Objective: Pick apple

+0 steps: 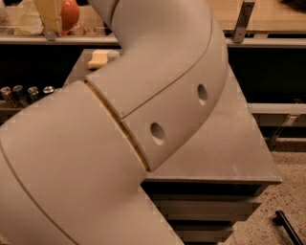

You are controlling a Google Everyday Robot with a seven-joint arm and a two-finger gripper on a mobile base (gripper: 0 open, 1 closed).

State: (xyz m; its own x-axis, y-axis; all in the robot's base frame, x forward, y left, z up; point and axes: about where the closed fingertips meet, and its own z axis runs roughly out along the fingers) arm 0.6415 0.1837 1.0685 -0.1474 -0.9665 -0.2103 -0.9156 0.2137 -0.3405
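The red-orange apple (71, 13) shows at the top left of the camera view, raised above the grey table (229, 143). My gripper (59, 21) is at the top left edge, shut on the apple, with one pale yellowish finger (48, 15) pressed against the apple's left side. The other finger is hidden. My large white arm (143, 95) fills the left and middle of the view and hides most of the table's left half.
A pale yellow sponge block (98, 59) lies on the table's far left part, below the apple. Several cans (24, 94) stand in a row at the left. A shelf rail (258, 42) runs behind the table. A black bar (288, 227) lies on the speckled floor.
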